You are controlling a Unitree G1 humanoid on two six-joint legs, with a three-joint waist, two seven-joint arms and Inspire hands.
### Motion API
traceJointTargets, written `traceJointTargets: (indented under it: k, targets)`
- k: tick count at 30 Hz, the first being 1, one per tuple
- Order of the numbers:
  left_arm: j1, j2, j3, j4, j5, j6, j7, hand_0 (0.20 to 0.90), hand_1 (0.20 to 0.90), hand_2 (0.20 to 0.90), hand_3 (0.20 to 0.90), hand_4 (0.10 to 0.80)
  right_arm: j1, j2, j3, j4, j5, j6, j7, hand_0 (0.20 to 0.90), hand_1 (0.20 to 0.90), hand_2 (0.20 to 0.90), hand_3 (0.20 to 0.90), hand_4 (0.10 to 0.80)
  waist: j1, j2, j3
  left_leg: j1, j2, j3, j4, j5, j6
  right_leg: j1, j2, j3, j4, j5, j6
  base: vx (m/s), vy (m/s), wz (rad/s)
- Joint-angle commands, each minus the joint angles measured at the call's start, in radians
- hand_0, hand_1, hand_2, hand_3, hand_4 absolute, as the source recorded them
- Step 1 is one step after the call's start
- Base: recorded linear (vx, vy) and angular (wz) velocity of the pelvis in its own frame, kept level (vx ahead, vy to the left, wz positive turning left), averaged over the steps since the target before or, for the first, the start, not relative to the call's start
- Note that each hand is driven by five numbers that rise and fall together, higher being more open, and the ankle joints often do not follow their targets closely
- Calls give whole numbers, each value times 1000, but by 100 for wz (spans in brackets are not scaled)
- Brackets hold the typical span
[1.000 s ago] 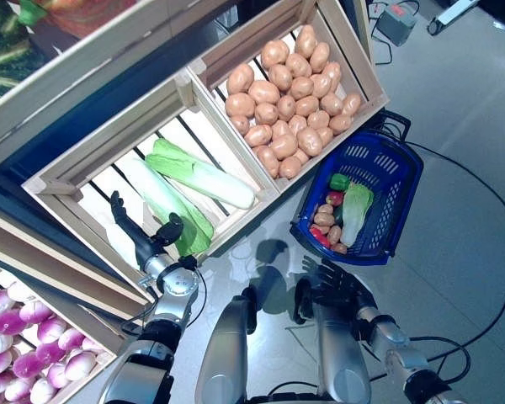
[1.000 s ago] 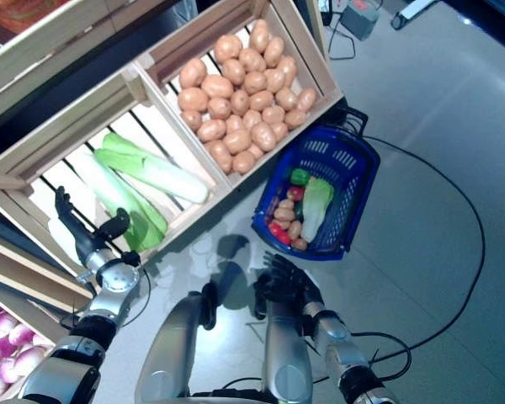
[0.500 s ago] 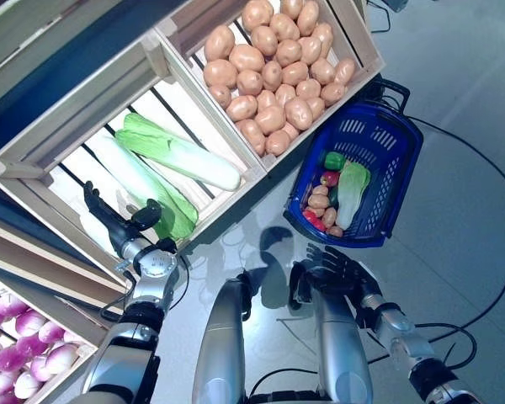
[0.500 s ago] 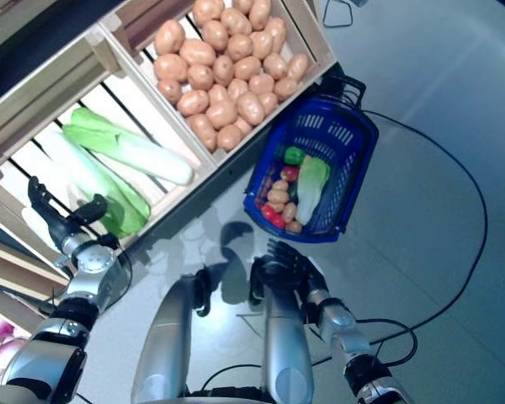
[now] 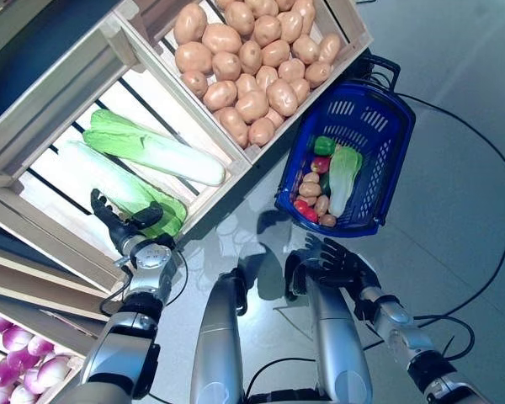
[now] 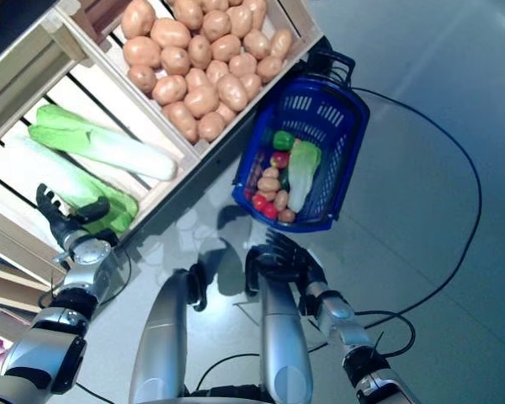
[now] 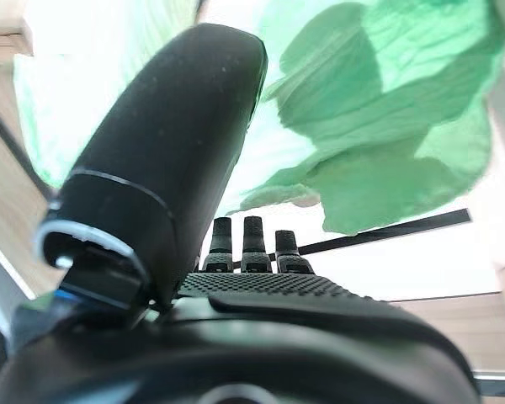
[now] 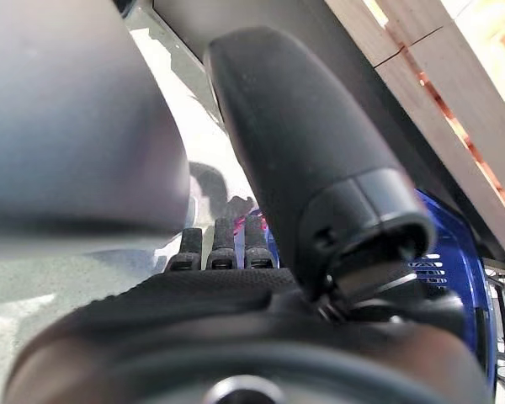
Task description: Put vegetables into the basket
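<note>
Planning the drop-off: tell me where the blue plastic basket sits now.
In the left eye view, the blue plastic basket stands on the floor, right of centre, just beside the wooden potato crate, beyond the right hand.

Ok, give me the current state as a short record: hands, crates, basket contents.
left hand: open, empty, at the front edge of the cabbage crate, by the nearer napa cabbage
second napa cabbage: lying further back in the same crate
right hand: open, empty, low over the floor, short of the basket
potato crate: full of potatoes
blue basket: on the floor beside the potato crate; holds a cabbage, a green pepper, small potatoes and red items
</note>
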Motion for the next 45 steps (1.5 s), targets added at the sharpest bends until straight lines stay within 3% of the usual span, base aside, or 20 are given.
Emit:
traceJointTargets:
  k: [1,13,21,23,34,45]
  targets:
    - [-42,24,18,21,-54,-17,-1,900,900,900,900,800,17,21,20,-77,47,-65,-26,900,900,900,900,800,2,-11,-17,23,-37,68,-58,26,86,72,-21,33,8,-24,21,-44,-23,2]
    - [-104,-26,8,199,-266,72,-183,900,900,900,900,800,-55,56,48,-69,66,-51,-81,900,900,900,900,800,0,-38,-4,3,-24,68,-56,29,89,55,-15,22,7,-16,17,-23,-20,1]
    - [-139,-26,31,178,-437,43,-277,900,900,900,900,800,-64,54,40,-78,75,-66,-89,900,900,900,900,800,-9,-46,0,-38,-14,71,-29,16,94,16,-9,21,32,-25,12,-44,-17,-5]
    - [-148,-16,39,165,-467,5,-294,300,300,300,300,400,-62,51,35,-78,79,-74,-89,900,900,900,900,800,-11,-46,0,-48,-11,73,-17,11,94,6,-9,19,43,-30,10,-44,-8,-10]
    - [-133,23,55,94,-450,-40,-268,300,300,300,300,400,-27,32,18,-106,83,-125,-91,900,900,900,900,800,-19,-26,0,-13,-8,85,-22,-1,91,34,-10,30,35,-37,12,-24,3,4]
    - [-18,-1,64,15,-383,-92,-291,300,300,300,300,400,-12,51,-11,-146,81,-121,-101,900,900,900,900,800,-18,1,-50,139,-23,92,-76,-12,83,171,-35,36,-8,-46,25,11,0,-1]
